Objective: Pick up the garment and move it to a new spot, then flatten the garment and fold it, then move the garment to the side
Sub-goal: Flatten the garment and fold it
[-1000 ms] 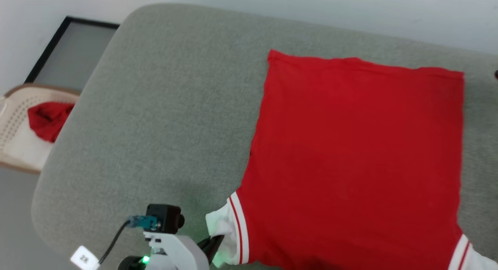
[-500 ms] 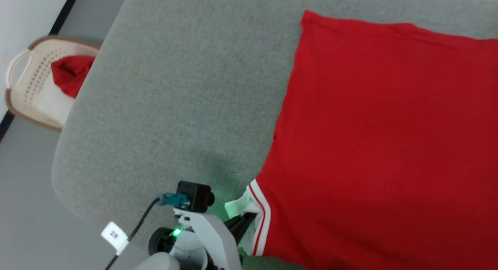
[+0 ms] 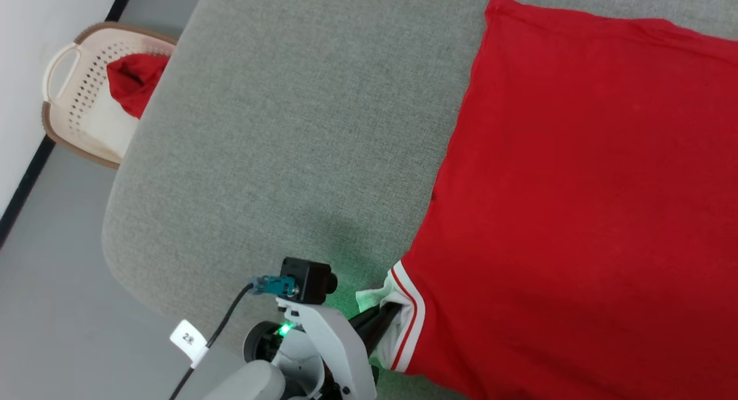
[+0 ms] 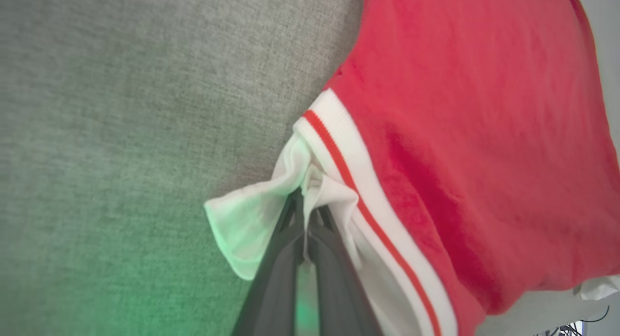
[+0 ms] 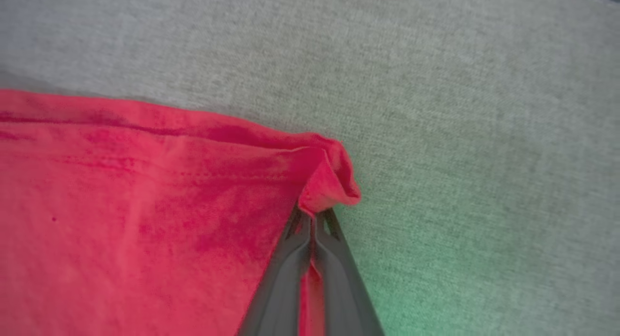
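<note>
The garment [image 3: 576, 187], a red jersey with white sleeves and red-white striped trim, lies spread flat on the grey cushioned surface [image 3: 288, 129]. At the bottom of the head view my left gripper [image 3: 387, 314] is shut on the white sleeve [image 3: 403, 325]. The left wrist view shows the same grip: the dark fingers [image 4: 283, 258] pinch the bunched sleeve cloth [image 4: 242, 224] beside the striped trim [image 4: 348, 157]. In the right wrist view my right gripper [image 5: 314, 216] is shut on a puckered red corner [image 5: 329, 181] of the garment [image 5: 145, 205], which rests on the grey surface.
A cream perforated basket [image 3: 57, 71] stands on the floor past the surface's left edge, with a plain red cloth [image 3: 132, 83] inside. Grey floor [image 3: 57, 273] and a white wall with a black baseboard lie to the left. Bare grey surface stretches left of the garment.
The head camera has shifted, so the whole picture slid up and to the right. My left gripper keeps its hold on the sleeve. My right gripper has gone from open to shut.
</note>
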Robot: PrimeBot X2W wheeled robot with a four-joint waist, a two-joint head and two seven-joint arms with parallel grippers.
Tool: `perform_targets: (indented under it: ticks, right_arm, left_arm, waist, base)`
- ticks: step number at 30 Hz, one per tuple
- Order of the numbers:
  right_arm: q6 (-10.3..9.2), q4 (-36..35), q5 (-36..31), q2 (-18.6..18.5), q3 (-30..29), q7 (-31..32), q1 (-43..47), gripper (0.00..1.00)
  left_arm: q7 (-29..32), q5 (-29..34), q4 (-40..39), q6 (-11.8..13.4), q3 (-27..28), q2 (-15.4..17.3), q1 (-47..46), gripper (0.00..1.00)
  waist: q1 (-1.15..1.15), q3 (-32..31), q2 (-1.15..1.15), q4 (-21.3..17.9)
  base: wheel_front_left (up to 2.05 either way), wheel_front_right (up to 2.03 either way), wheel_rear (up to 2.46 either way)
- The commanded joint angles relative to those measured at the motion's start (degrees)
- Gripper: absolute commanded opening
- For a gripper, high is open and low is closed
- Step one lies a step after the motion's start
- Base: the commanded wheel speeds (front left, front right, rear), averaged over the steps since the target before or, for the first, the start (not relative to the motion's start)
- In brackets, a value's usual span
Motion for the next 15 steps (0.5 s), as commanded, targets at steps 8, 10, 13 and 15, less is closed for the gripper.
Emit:
perform_targets:
  ticks: [8,10,13,15]
  right_arm:
    - [0.33,-0.3,1.4,2.9,1.6,-0.5,3.2,0.00]
    - [0.30,-1.2,2.4,2.8,2.8,-0.3,3.8,0.00]
    - [0.30,-3.4,5.1,2.4,5.3,0.1,5.4,0.00]
    - [0.30,-5.9,7.7,2.0,7.2,0.1,6.8,0.00]
  left_arm:
    - [-0.3,-0.6,2.0,0.8,0.8,2.2,1.7,0.00]
    - [-0.2,-0.7,1.7,1.1,1.2,2.9,2.3,0.00]
    - [-0.3,-0.9,1.0,1.7,1.8,4.0,3.0,0.00]
    - [-0.2,-1.1,0.5,2.2,2.1,4.8,3.7,0.00]
  waist:
    - [0.00,-6.4,0.00,-3.5]
    - [0.00,-7.8,0.00,-4.7]
    - [0.00,-9.7,0.00,-6.6]
    - [0.00,-10.9,0.00,-7.9]
  base:
    - [0.00,0.00,0.00]
    - [0.00,0.00,0.00]
    - [0.00,0.00,0.00]
    - [0.00,0.00,0.00]
